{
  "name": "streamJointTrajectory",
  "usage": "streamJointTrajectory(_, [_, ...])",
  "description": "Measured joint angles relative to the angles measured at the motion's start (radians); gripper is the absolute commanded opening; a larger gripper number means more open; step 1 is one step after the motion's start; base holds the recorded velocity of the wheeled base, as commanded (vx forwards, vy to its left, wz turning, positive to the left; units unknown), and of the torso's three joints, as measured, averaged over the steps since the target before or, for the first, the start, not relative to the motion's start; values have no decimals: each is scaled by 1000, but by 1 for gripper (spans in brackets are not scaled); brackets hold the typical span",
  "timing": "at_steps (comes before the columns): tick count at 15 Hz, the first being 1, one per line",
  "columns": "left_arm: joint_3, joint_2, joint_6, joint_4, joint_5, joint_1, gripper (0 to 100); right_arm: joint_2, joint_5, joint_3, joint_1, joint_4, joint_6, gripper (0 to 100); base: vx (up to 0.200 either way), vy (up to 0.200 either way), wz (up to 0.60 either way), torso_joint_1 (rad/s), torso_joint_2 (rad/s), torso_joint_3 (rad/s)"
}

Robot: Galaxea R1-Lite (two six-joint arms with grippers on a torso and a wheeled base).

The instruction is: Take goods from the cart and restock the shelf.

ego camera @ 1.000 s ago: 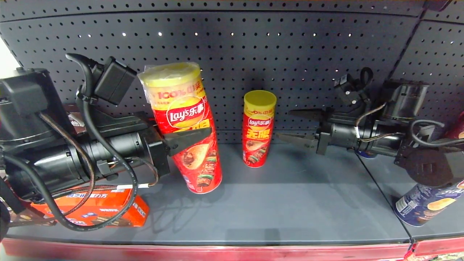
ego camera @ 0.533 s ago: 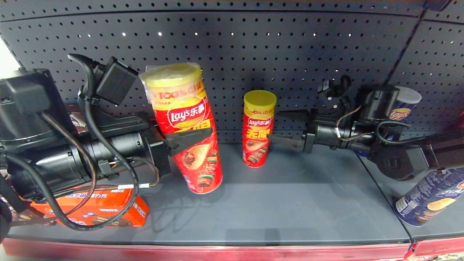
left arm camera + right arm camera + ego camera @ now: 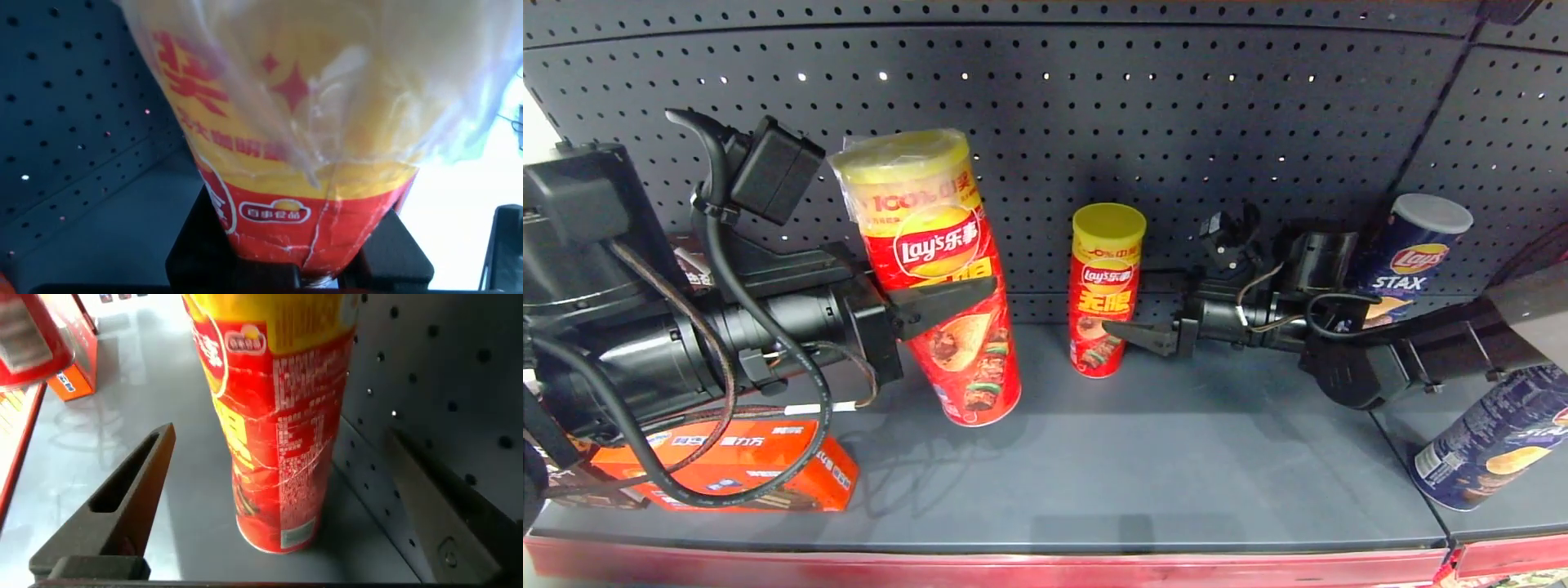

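My left gripper [image 3: 960,296] is shut on a large red chips can [image 3: 939,269] with a yellow lid. The can tilts, its base low over the dark shelf [image 3: 1176,457], left of centre. In the left wrist view the can [image 3: 310,163] rises from the left gripper [image 3: 302,265]. A smaller red chips can [image 3: 1104,290] stands upright near the pegboard. My right gripper [image 3: 1125,302] is open at its right side, one finger in front of it. In the right wrist view the small can [image 3: 278,416] stands between the two spread fingers [image 3: 122,506] of the right gripper [image 3: 279,434], apart from both.
An orange box [image 3: 727,469] lies at the shelf's front left under my left arm. A blue chips can [image 3: 1409,253] stands upright at the back right. Another blue can [image 3: 1486,441] leans at the right front. The pegboard wall [image 3: 1094,106] closes the back.
My right arm has moved left until its open fingers flank the small can, uncovering the upright blue can behind it. My left gripper has lifted the large can slightly.
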Motion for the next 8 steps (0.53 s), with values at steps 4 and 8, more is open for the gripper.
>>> streamJointTrajectory(4, [-3, -1, 0, -4, -4, 23, 0, 67, 14, -52, 13, -14, -1, 100, 0, 0, 0, 0, 0, 0])
streamJointTrajectory(8, [3, 0, 0, -18, -4, 26, 0, 122, 32, -88, 21, -33, 0, 100, 0, 0, 0, 0, 0, 0])
